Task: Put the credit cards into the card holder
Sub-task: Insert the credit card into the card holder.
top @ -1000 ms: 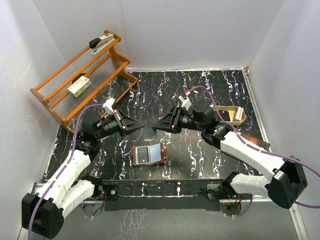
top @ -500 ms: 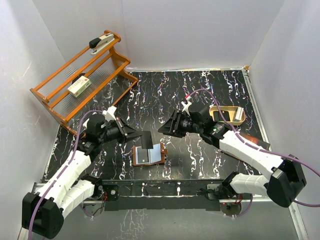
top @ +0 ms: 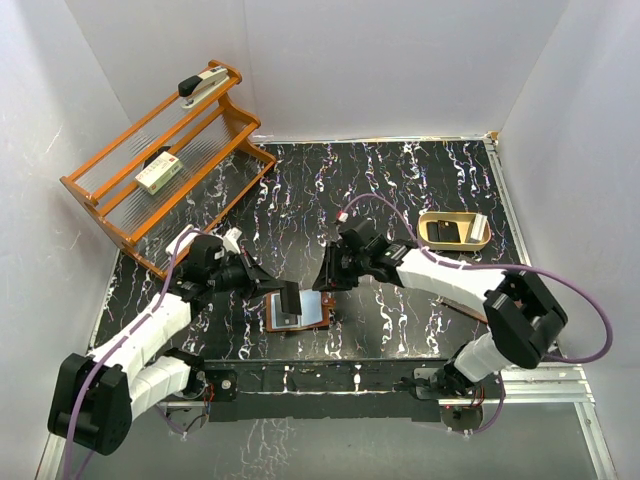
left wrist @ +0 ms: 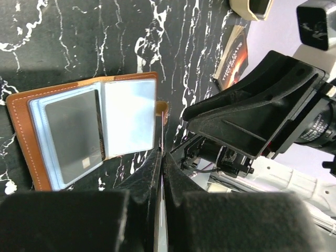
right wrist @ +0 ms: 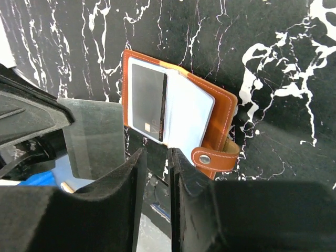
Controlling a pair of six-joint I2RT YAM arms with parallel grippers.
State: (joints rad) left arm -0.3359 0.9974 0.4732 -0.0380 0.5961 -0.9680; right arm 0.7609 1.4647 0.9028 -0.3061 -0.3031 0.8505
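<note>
The brown card holder (top: 304, 312) lies spread open on the table, and a grey credit card (left wrist: 71, 134) sits in its left pocket beside a pale inner leaf (left wrist: 128, 122). My left gripper (top: 272, 288) is shut on another credit card (top: 289, 300), a dark grey one hanging just over the holder's left half. In the left wrist view that card shows only edge-on between the jaws (left wrist: 161, 155). My right gripper (top: 322, 283) hovers at the holder's right edge by the snap tab (right wrist: 212, 159), its jaws (right wrist: 156, 153) a narrow gap apart with nothing between them.
An orange rack (top: 120, 215) at the back left carries a stapler (top: 203, 85) and a white-and-green box (top: 158, 172). A tan curved object (top: 455, 230) sits at the right. A dark lettered book (left wrist: 233, 52) lies beyond the holder, near the right arm.
My left gripper has lowered the card to just over the holder. My right gripper has drawn back from the card and dropped to the holder's right edge.
</note>
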